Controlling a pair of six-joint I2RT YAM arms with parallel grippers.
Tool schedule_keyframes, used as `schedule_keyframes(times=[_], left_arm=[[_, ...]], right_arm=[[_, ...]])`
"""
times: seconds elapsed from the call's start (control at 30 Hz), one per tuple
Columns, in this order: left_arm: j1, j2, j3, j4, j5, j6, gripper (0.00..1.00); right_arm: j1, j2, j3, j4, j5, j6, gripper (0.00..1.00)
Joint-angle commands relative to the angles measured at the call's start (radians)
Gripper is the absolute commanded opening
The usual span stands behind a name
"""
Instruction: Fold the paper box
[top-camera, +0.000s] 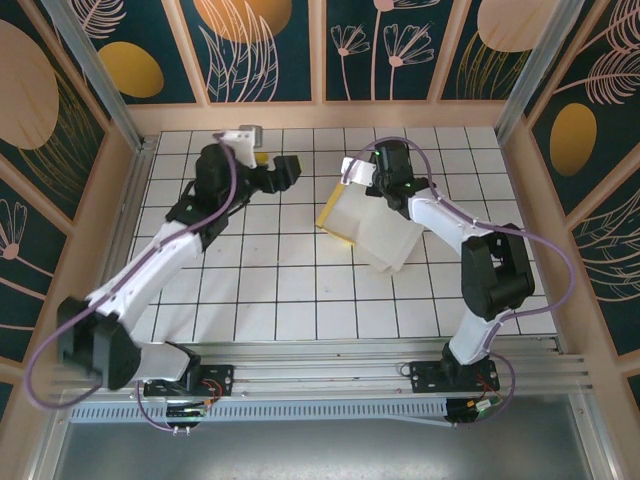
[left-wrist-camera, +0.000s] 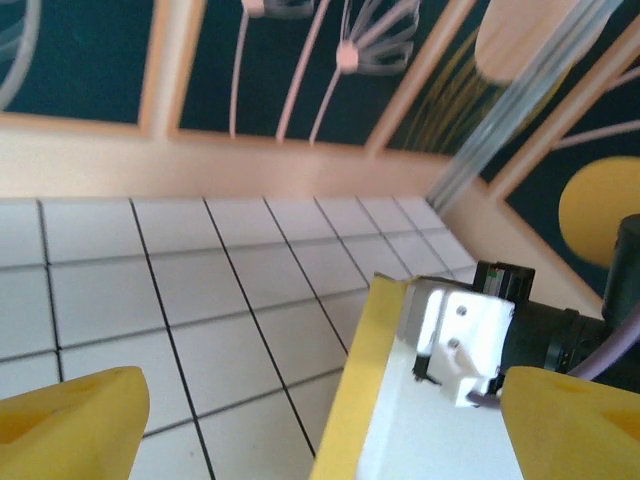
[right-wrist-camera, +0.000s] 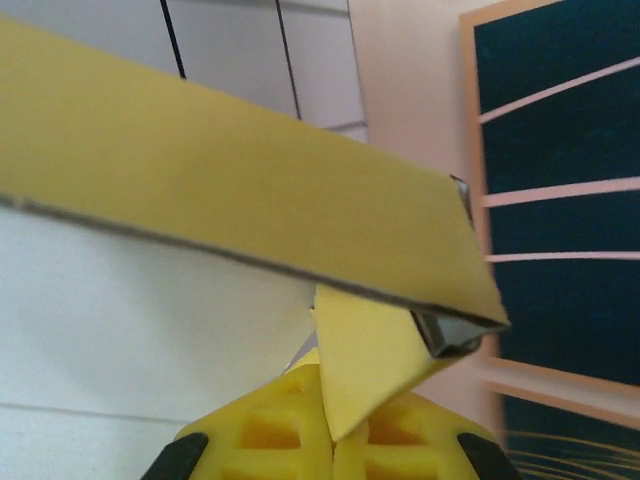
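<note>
I clench my right fingers (right-wrist-camera: 335, 445) on a yellow flap of the paper box (top-camera: 375, 235), right of the counter (top-camera: 250, 290) centre. My left fingers (top-camera: 290, 165) are released and apart. I judge the folding partly done, with white panels still unfolded.

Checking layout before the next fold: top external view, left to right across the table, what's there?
Left arm's white forearm → left claw, open → thin white-and-yellow card box blank → right arm's black elbow joint.

Top cam overhead facing down, wrist cams low, v. close — all share paper box (top-camera: 378, 236).
</note>
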Motion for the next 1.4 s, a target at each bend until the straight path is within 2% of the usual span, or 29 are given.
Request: schedule_keyframes(times=[0.0, 0.13, 0.23, 0.4, 0.5, 0.6, 0.87, 1.03, 1.23, 1.3, 1.37], left_arm=[[0.002, -0.054, -0.114, 0.192, -0.131, -0.015, 0.91], [0.002, -0.061, -0.18, 0.22, -0.159, -0.041, 0.92], [0.003, -0.041, -0.194, 0.226, -0.124, -0.064, 0.92], [0.002, -0.029, -0.238, 0.291, -0.052, -0.118, 0.92], [0.002, -0.026, -0.249, 0.303, -0.044, -0.123, 0.92], [0.004, -0.023, -0.245, 0.294, -0.054, -0.111, 0.92], [0.004, 0.003, -0.231, 0.29, -0.047, -0.102, 0.92], [0.004, 0.015, -0.238, 0.284, -0.046, -0.103, 0.92], [0.004, 0.042, -0.235, 0.27, 0.009, -0.097, 0.9], [0.004, 0.056, -0.228, 0.24, 0.023, -0.078, 0.88], [0.004, 0.074, -0.209, 0.192, 0.033, -0.044, 0.87]], right_arm=[[0.047, -0.012, 0.016, -0.164, 0.207, -0.433, 0.0], [0.128, 0.067, -0.005, -0.176, 0.168, -0.496, 0.0], [0.179, 0.156, -0.014, -0.194, 0.127, -0.471, 0.0], [0.24, 0.258, -0.099, -0.102, 0.055, -0.45, 0.0], [0.257, 0.281, -0.139, -0.017, 0.05, -0.439, 0.07], [0.257, 0.263, -0.151, 0.021, 0.052, -0.433, 0.15], [0.253, 0.167, -0.125, -0.063, 0.028, -0.39, 0.4], [0.252, 0.133, -0.129, -0.084, 0.037, -0.371, 0.42], [0.261, 0.089, -0.108, -0.095, 0.021, -0.31, 0.44], [0.267, 0.055, -0.071, -0.119, -0.013, -0.215, 0.44], [0.274, 0.018, -0.024, -0.158, -0.05, -0.048, 0.44]])
